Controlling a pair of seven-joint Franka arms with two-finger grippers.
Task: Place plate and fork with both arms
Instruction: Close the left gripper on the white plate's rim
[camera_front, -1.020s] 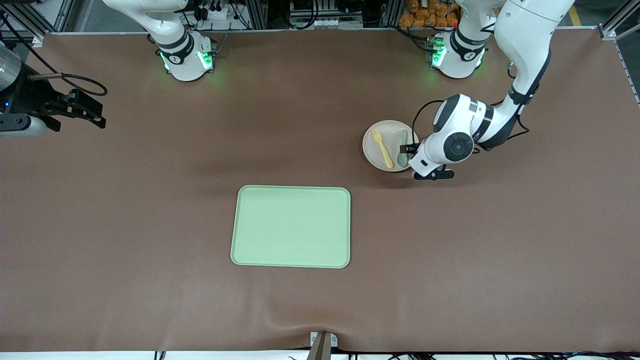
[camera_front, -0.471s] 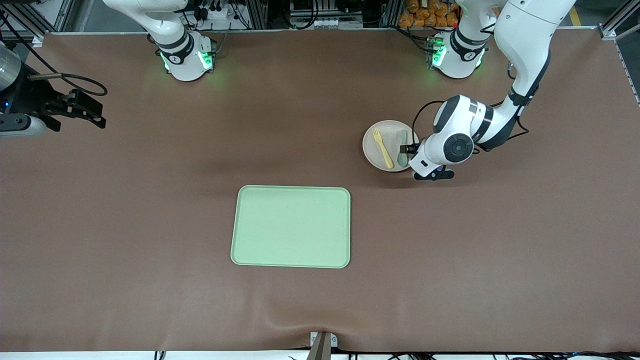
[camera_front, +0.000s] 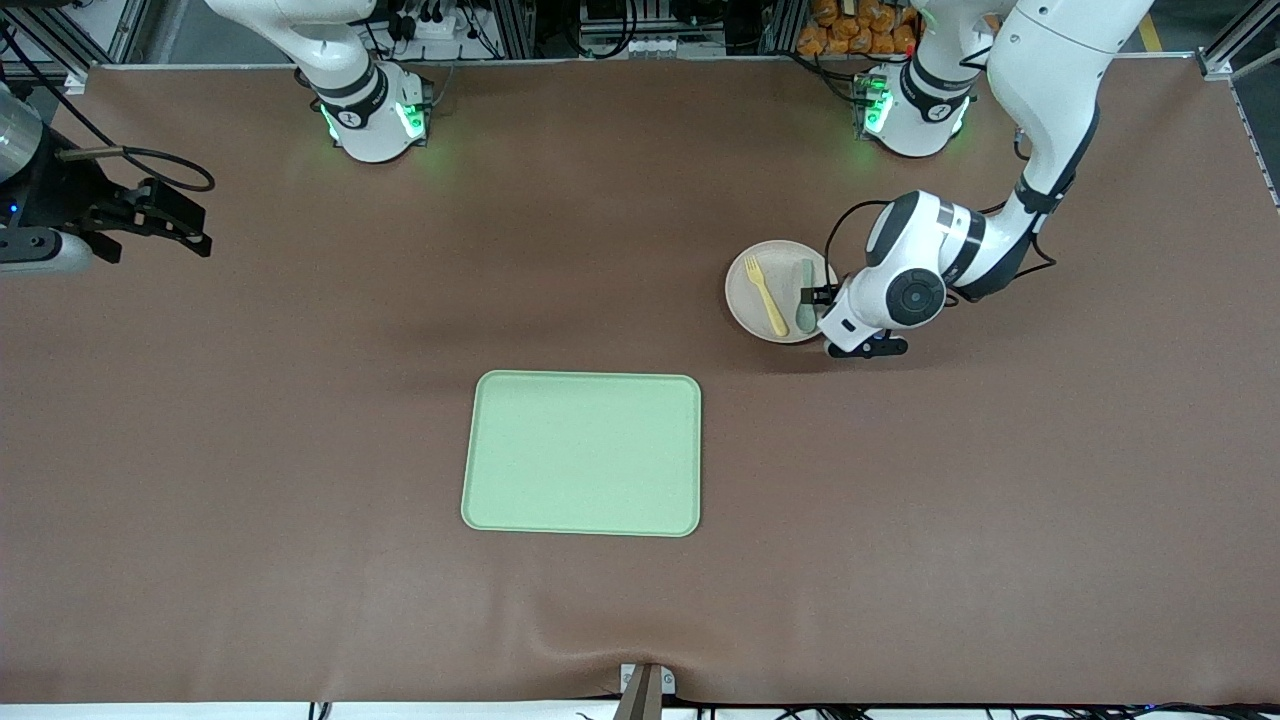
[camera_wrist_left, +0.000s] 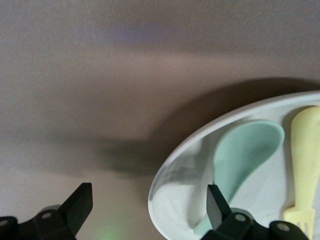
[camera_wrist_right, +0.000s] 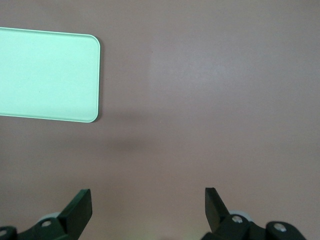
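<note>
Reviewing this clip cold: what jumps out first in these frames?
The left gripper is down at the rim of the plate, fingers open, one inside the rim and one outside. On the plate lie the fork and a spoon side by side. Nearer the camera sits the light-green tray, with nothing on it.

Fork (camera_front: 766, 297), spoon (camera_front: 806, 297) on plate (camera_front: 745, 303); left claw (camera_front: 818, 297) at rim.

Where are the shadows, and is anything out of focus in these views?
Left wrist view: the plate casts a dark shadow on the table; the left gripper's fingers look sharp. Front view: sharp, with a faint shadow beside the left gripper.
</note>
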